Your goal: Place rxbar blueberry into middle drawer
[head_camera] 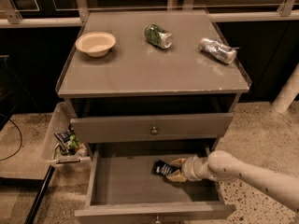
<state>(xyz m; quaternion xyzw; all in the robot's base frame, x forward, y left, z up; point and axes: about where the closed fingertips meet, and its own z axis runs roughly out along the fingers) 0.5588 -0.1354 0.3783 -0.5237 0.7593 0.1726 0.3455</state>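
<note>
My gripper (174, 169) sits inside the wide shallow grey middle drawer (122, 183), open around one end of the small flat dark-blue rxbar blueberry (161, 168), whose long axis runs straight ahead of the gripper, low over the floor.

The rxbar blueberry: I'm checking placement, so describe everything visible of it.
The rxbar blueberry is a small flat bar in a dark wrapper with pale print. It is slanted inside the open middle drawer, over the right rear of its grey floor. Its right end meets the end effector, which reaches in from the right.
</note>
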